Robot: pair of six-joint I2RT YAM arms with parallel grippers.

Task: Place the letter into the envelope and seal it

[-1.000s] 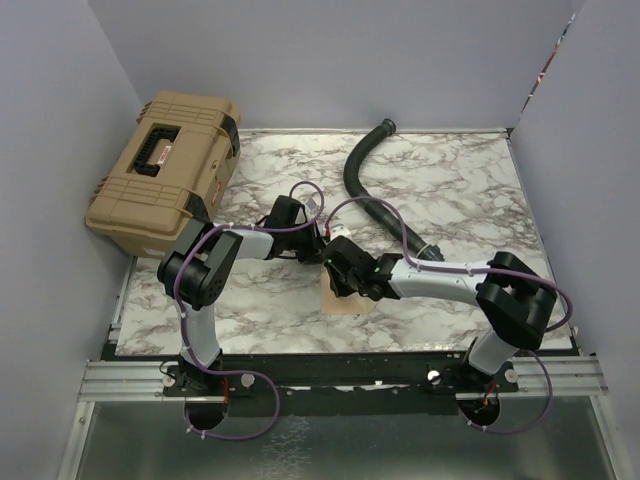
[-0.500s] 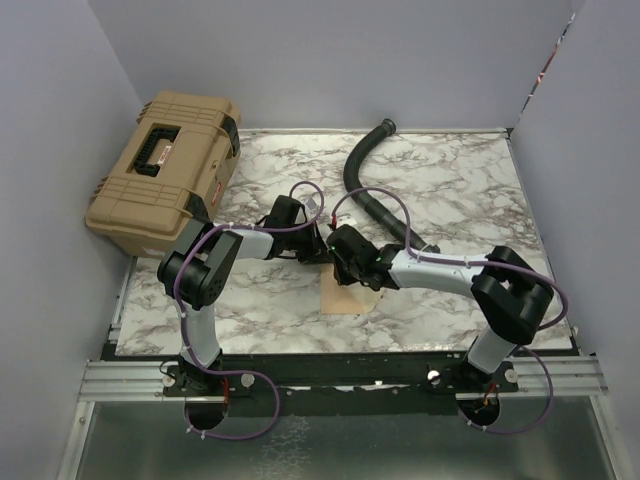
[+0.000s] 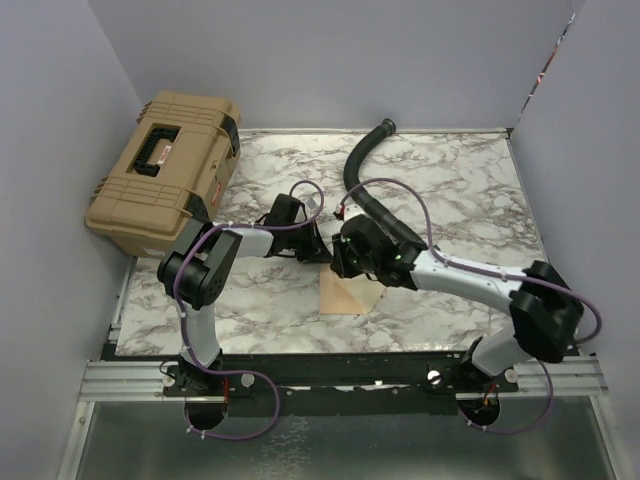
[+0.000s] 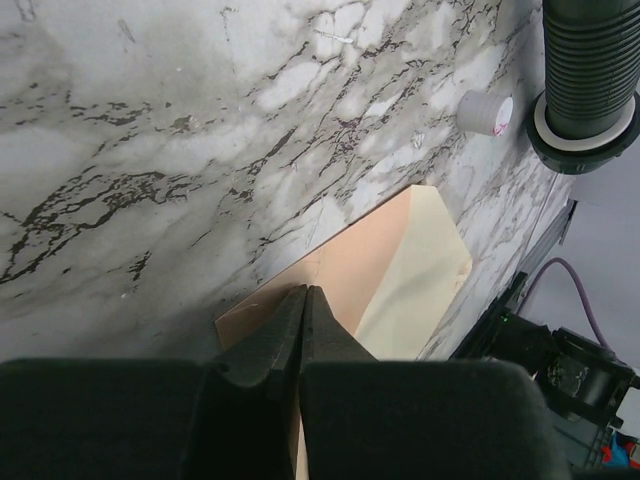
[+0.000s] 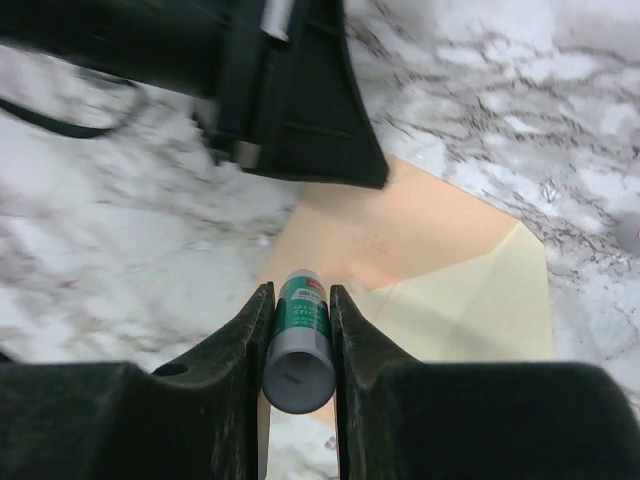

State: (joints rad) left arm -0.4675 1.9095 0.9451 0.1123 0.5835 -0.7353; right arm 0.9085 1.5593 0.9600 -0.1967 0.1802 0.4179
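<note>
The envelope (image 3: 345, 293) lies flat on the marble table, its cream inner flap (image 5: 480, 300) open beside its brown body (image 5: 400, 235). The letter is hidden: no separate sheet shows. My left gripper (image 4: 305, 290) is shut, its tips resting on the corner of the envelope (image 4: 350, 265); from above the left gripper (image 3: 322, 252) sits at the envelope's far edge. My right gripper (image 5: 300, 290) is shut on a green-and-grey glue stick (image 5: 300, 335), which points down at the brown body just beside the flap. In the top view the right gripper (image 3: 342, 262) hangs next to the left one.
A tan toolbox (image 3: 165, 170) fills the far left corner. A black ribbed hose (image 3: 365, 170) curves across the far middle, its end (image 4: 590, 70) close to a small white cap (image 4: 487, 112) lying on the marble. Grey walls close in three sides.
The right arm has stretched out and swung its gripper, with the glue stick, farther up over the envelope's far end. The left arm has stayed where it was.
</note>
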